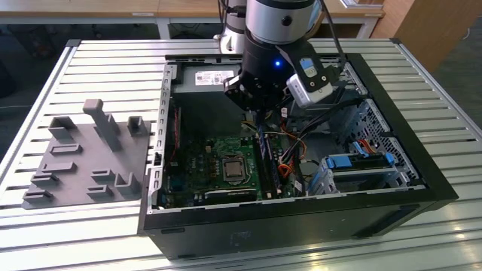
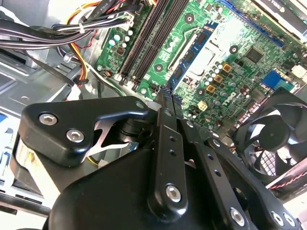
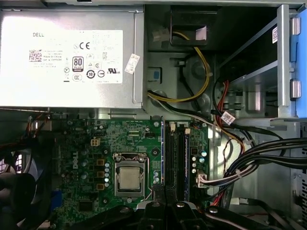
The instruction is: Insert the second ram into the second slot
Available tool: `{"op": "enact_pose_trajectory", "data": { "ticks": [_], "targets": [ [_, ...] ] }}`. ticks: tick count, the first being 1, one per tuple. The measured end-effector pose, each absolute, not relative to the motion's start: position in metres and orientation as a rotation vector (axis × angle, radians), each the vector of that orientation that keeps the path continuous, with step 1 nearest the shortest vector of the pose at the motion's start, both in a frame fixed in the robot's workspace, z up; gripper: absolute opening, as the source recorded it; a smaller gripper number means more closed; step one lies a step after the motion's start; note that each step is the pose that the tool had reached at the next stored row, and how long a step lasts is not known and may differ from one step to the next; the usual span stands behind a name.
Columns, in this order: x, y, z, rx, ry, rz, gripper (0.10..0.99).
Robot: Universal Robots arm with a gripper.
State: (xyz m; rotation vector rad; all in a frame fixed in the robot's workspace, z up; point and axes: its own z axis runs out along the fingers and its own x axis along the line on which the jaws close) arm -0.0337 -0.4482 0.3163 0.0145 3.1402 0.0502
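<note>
The second ram [image 2: 192, 53] is seen held above the board beside the slots; it is not seated. The fingers [image 2: 164, 129] are closed on its end.

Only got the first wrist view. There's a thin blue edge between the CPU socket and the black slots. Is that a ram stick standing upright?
Observer: Yes. The second wrist view shows its face: a blue ram stick held on edge, chips showing, beside the black slots.
Operator: Anything outside the case?
Observer: In the exterior view a gray fixture sits on the slatted table, at the exterior view's left of the case.
</note>
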Motion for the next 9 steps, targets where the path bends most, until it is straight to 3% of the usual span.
{"op": "enact_pose_trajectory", "data": {
  "ticks": [9],
  "targets": [
    [-0.0337, -0.4482, 0.3135, 0.014, 3.140, 0.050, 0.118]
  ]
}}
